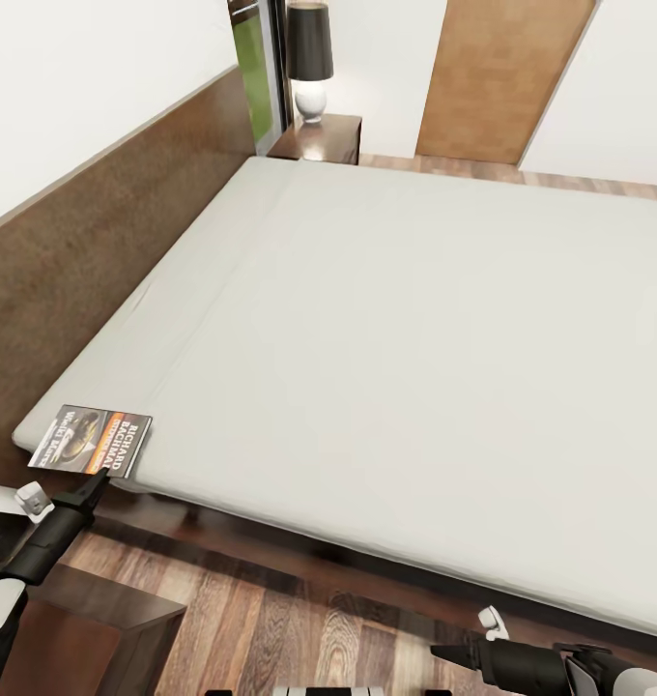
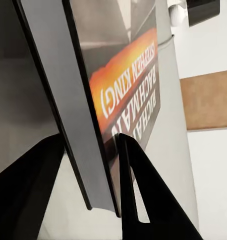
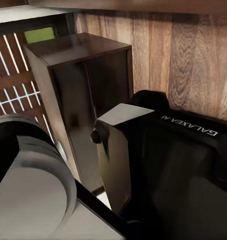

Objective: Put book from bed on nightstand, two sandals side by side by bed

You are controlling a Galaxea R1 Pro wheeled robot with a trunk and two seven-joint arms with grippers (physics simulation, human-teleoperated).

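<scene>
- Book (image 1: 91, 439) held up by the left gripper above the white mattress of the bed (image 1: 415, 367), at the near corner by the headboard (image 1: 106, 232), one edge over the mattress's rim; dark cover, orange band, white lettering.
- Left gripper (image 1: 99, 480) at that corner of the bed, tips up at the book's near edge; in the left wrist view, book (image 2: 118, 95) edge-on between the two black fingers (image 2: 136, 185), one on each side, narrowly parted; closed on the book.
- Right gripper (image 1: 442, 653) low over the plank floor (image 1: 271, 619) in front of the bed, well apart from the book; fingers drawn to a point, seemingly together, nothing between them.
- Nightstand (image 1: 319, 138) at the bed's far head corner, glossy dark wood; lamp (image 1: 310, 60) with black shade and white base upright on it.
- Second dark wooden stand (image 1: 87, 628) on the floor just before the bed's near corner, under the left arm; seen too in the right wrist view (image 3: 83, 95).
</scene>
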